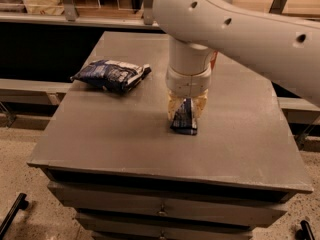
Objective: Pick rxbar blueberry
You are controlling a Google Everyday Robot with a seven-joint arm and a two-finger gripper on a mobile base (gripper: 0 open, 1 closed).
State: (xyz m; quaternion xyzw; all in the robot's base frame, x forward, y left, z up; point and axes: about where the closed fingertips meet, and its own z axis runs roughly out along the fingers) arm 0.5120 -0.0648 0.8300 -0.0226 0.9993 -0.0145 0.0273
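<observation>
1. Reference object: the rxbar blueberry (pixel 184 121). It is a small dark wrapper with pale print and lies on the grey table (pixel 125 134), right of the table's centre as the camera sees it. Its near end rests on the tabletop. Its far end rises into the gripper.

2. Gripper (pixel 186 111): positioned directly above the bar and pointing straight down. The two pale fingers (pixel 172 108) stand one on each long side of the bar and are closed against the wrapper. The bar is held between them.

3. Arm (pixel 240 24): the white wrist column rises straight up from the bar. The large upper link runs from above the bar toward the right edge of the view. It hides the table surface directly behind the bar.

4. Surrounding objects:
   - Snack bag (pixel 111 75): puffy, dark blue and white, lying flat. It is well apart from the bar, to its left and farther back.
   - Red can (pixel 214 60): only a narrow sliver shows past the wrist, behind the bar and slightly to its right. The rest is hidden by the arm.

5. Obstructions: the tabletop around the bar's near end and both of its sides is bare. The can is the nearest object, and it does not touch the bar.

6. Below the bar, under the table edge, drawer fronts (pixel 160 211) are visible.
</observation>
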